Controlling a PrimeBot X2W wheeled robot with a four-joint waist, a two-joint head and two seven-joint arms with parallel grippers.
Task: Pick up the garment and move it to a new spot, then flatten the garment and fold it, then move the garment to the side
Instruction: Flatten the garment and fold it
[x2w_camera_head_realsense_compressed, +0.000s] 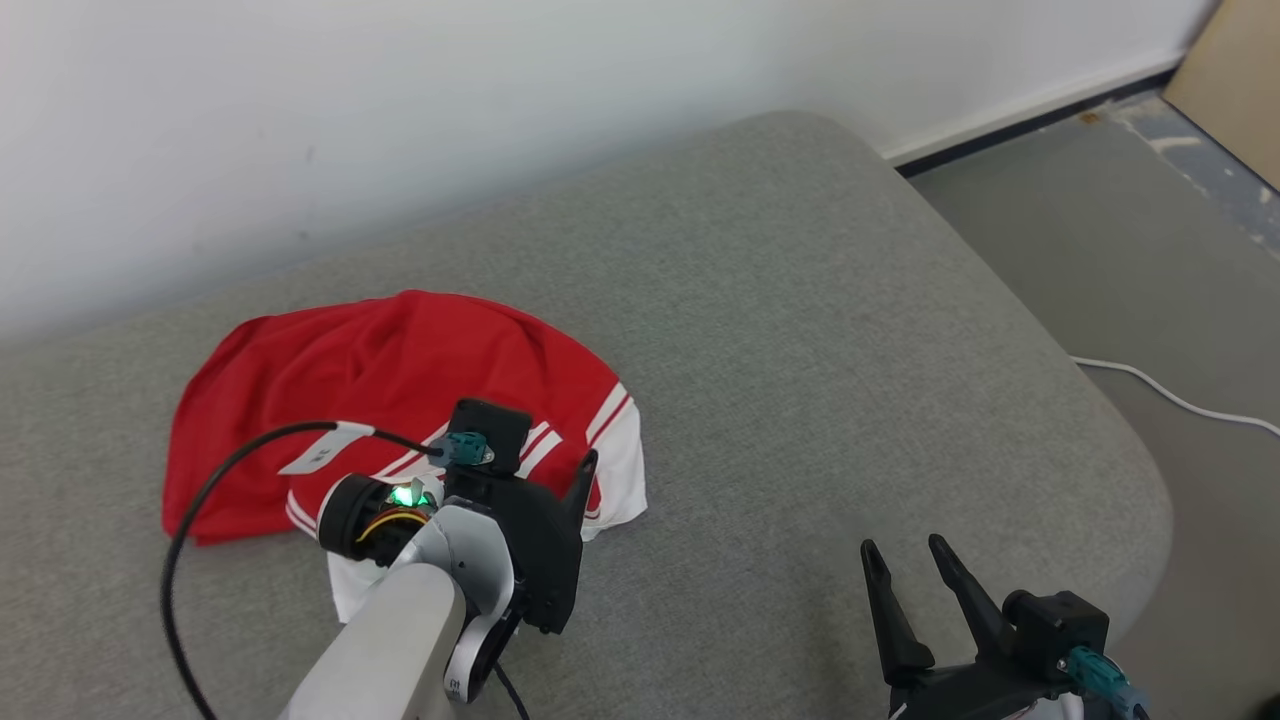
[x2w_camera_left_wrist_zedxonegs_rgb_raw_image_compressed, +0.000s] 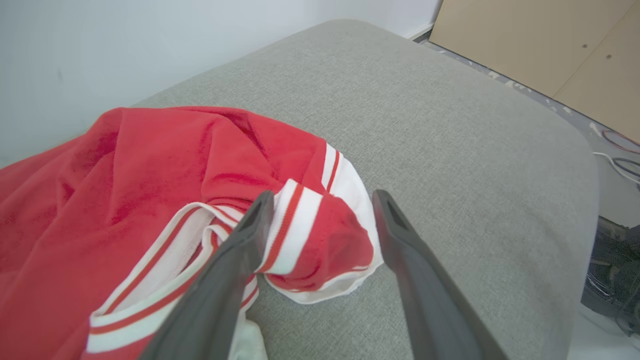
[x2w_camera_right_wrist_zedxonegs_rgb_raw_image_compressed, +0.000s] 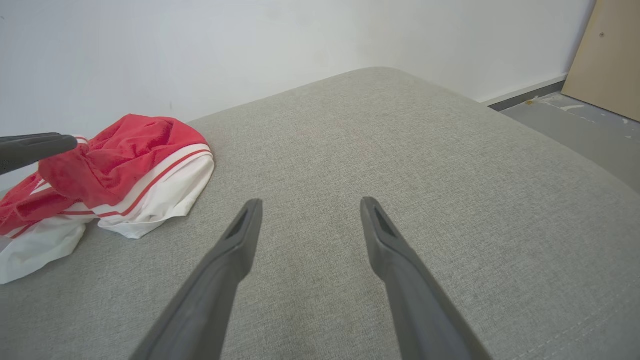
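Pale forearm (x2w_camera_head_realsense_compressed: 390, 640) and dark housing of the left arm lie nearest the head camera and cover the near edge of the garment.

One grey cushion (x2w_camera_head_realsense_compressed: 800, 330), the largest item, extends under and ahead of the left gripper (x2w_camera_left_wrist_zedxonegs_rgb_raw_image_compressed: 322, 196) and the right gripper (x2w_camera_head_realsense_compressed: 904, 545). Its left part is cut off by the frame.

One garment (x2w_camera_head_realsense_compressed: 380, 370), red with white bands and thin red stripes, lies crumpled on the cushion directly beneath and ahead of the left gripper. Its type is hard to make out.

Two grippers, four fingers in all.
- **Left gripper:** jaws spread wide, straddling a bunched striped cuff, closed on nothing. One finger overlaps the white band, and contact cannot be judged. In the head view one of its fingers is hidden behind the housing.
- **Right gripper:** jaws equally wide, empty, over bare cushion, with the garment well apart to its left. Its wrist is cut off by the bottom edge.

Cables are visible in the head view. One black cable (x2w_camera_head_realsense_compressed: 200, 490) loops from the left wrist. One white cable (x2w_camera_head_realsense_compressed: 1170, 395) lies on the floor (x2w_camera_head_realsense_compressed: 1100, 230) to the right of the right gripper.
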